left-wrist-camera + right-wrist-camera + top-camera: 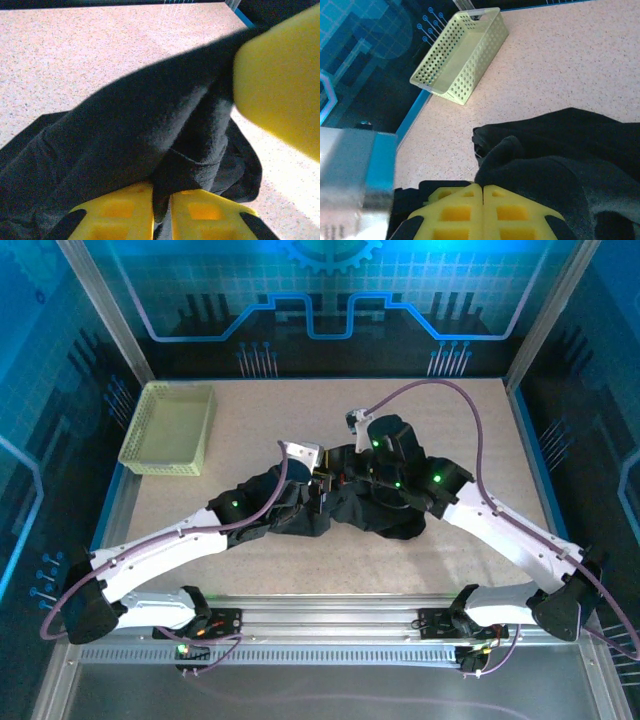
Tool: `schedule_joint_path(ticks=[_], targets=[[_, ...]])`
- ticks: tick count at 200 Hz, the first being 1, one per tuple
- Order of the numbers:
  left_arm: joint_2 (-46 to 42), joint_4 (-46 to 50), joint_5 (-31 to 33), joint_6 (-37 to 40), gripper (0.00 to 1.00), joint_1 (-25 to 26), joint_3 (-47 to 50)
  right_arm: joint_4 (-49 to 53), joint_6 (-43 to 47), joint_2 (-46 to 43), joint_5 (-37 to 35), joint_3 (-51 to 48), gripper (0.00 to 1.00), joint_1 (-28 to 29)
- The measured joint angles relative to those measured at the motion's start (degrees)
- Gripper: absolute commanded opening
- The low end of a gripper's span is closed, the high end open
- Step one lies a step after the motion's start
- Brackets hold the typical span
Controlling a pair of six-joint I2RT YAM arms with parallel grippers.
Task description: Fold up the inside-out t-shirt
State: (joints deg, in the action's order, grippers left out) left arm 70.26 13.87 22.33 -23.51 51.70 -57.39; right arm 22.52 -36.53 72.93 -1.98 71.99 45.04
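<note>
The fingers [115, 215] of the left gripper [161, 200] are standing almost flush, pinching a thin fold of the inside-out t-shirt [125, 140] in the narrow slit between the 2 yellow pads at the bottom centre of the left wrist frame. From there the black cloth is rising as a ridge toward the upper right of that frame, where it is meeting a large blurred yellow shape [280, 75]; what that shape is cannot be told. In the right wrist frame the fingers [455, 212] of the right gripper [483, 192] are pressing together at the bottom centre with no gap showing, and a bunched fold of the shirt is coming straight off their tips, so they are seemingly gripping its edge. In the top frame the shirt is lying crumpled in a dark heap at the centre of the speckled table [450, 430], with both arms reaching in from the lower corners and meeting over its middle. A pale yellow-green mesh basket [168, 428] is sitting well apart from the shirt at the upper left of the table. A blurred silver and blue block [357, 170] is sitting at the lower left of the right wrist frame.
</note>
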Motion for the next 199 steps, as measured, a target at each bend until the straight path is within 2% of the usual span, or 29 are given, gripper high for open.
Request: schedule_joint_path(ticks=[7, 48, 62, 71, 83, 101, 138, 157, 175, 199], targets=[[0.0, -0.2, 0.0, -0.2, 0.0, 0.0, 0.0, 0.2, -0.2, 0.1, -0.4, 0.0, 0.0, 0.0], [-0.7, -0.5, -2.4, -0.6, 0.0, -0.2, 0.0, 1.5, -0.2, 2.2, -2.4, 0.1, 0.0, -1.0], [-1.6, -0.5, -4.4, -0.6, 0.0, -0.4, 0.0, 2.0, 1.3, 3.5, -2.9, 0.1, 0.26, -1.9], [-2.4, -0.5, -6.0, -1.0, 0.0, -0.7, 0.0, 2.5, 2.8, 4.3, -3.7, 0.1, 0.38, -2.4], [-3.9, -0.5, -8.4, -2.0, 0.0, -1.9, 0.0, 2.8, 5.0, 4.5, -4.7, -0.3, 0.49, -2.7], [-6.1, -0.5, -12.0, -3.7, 0.0, -5.2, 0.0, 1.0, 8.5, 2.3, -5.4, -3.5, 0.56, -2.7], [-7.8, -0.5, -17.4, -6.9, 0.0, -12.5, -0.3, -1.6, 13.9, -6.3, -4.9, -12.9, 0.56, -0.9], [-7.8, -0.4, -18.9, -7.7, 0.0, -13.0, -0.6, -3.8, 16.1, -8.6, -4.8, -15.7, 0.51, 3.1], [-7.8, -0.3, -20.1, -8.1, 0.0, -13.2, -1.4, -5.4, 17.1, -8.2, -4.6, -16.9, 0.42, 6.3], [-7.8, -0.3, -21.0, -8.1, 0.0, -13.4, -2.4, -7.6, 17.8, -4.8, -4.8, -16.9, 0.41, 7.1]])
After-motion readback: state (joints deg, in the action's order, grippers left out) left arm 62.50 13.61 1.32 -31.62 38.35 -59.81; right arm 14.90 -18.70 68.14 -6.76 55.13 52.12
